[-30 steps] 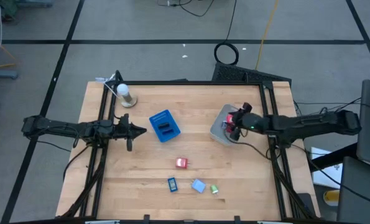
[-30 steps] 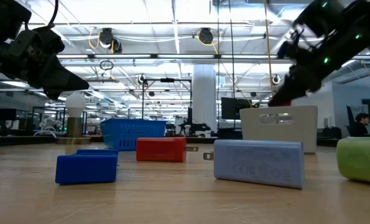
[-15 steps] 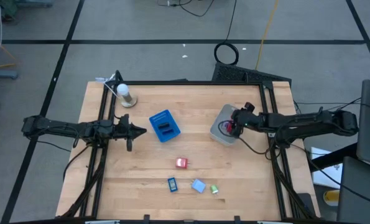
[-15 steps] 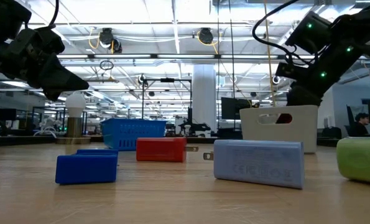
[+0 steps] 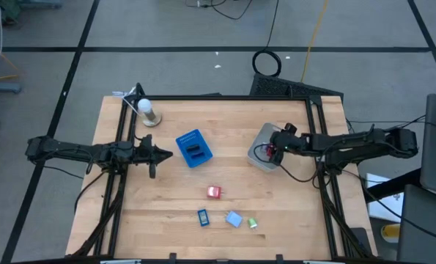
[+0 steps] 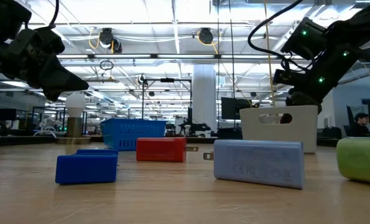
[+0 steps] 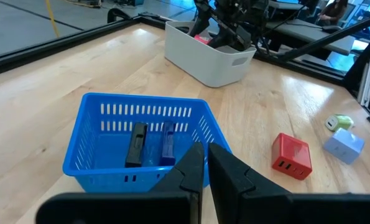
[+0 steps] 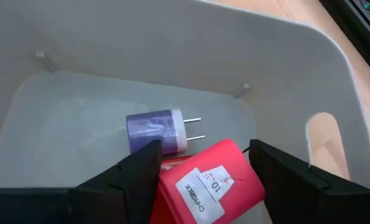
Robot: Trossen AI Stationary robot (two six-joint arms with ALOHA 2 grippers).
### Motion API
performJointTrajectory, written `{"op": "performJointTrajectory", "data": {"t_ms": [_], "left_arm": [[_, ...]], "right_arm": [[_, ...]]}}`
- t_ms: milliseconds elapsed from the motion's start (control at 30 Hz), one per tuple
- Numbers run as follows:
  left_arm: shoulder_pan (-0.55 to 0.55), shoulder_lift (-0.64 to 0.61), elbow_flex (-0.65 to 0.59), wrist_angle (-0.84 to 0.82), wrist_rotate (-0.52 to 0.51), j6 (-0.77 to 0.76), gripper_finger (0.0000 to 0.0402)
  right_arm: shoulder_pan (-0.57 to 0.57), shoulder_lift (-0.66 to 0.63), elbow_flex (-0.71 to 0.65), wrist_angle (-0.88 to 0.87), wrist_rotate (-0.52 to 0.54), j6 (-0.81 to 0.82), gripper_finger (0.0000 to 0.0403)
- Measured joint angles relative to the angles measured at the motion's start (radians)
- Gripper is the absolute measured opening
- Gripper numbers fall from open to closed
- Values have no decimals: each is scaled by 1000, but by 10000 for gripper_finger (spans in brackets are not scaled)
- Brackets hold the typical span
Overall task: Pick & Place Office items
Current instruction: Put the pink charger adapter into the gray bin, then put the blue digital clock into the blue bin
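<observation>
My right gripper [image 8: 203, 163] reaches down into the white tub [image 5: 256, 147] at the table's right and is opening around a red block [image 8: 209, 180]. A purple plug piece [image 8: 153, 132] lies on the tub floor just beyond it. My left gripper [image 7: 206, 163] hovers shut at the left, near the blue basket [image 5: 193, 148], which holds a black piece [image 7: 137, 144] and a blue piece [image 7: 167, 140]. On the table near the front lie a red block [image 5: 215, 192], a dark blue piece [image 5: 203, 217], a light blue piece [image 5: 234, 219] and a green piece [image 5: 253, 223]. My right gripper has the red block between its two fingers, which stand at its two opposite sides [image 8: 167, 177]. The fingers slant down into the tub from the table's right. The block sits tilted, its labelled face up, low over the tub floor; I cannot tell whether it rests there.
A white ball on a short stand [image 5: 147, 111] is at the far left corner. Black frame rails [image 5: 316, 125] run along the table's sides. Bare wood lies between the basket, the tub and the loose pieces.
My right gripper has sunk with the red block from above the tub's rim down inside the tub, tipping more steeply downward. In the low view the block has dropped behind the tub's wall.
</observation>
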Motion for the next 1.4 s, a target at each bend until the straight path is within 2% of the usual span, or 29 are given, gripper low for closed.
{"op": "performJointTrajectory", "data": {"t_ms": [867,1067,1200,1300,1400], "left_arm": [[0,0,0,-2,0,0,21],[0,0,0,-2,0,0,21],[0,0,0,-2,0,1,21],[0,0,0,-2,0,1,21],[0,0,0,-3,4,-1,21]], "right_arm": [[29,-58,0,-9,-12,30,357],[22,-112,45,-22,-128,68,369],[7,-159,65,-33,-134,127,370],[6,-211,70,-33,-140,103,370],[11,-300,70,14,-235,76,363]]}}
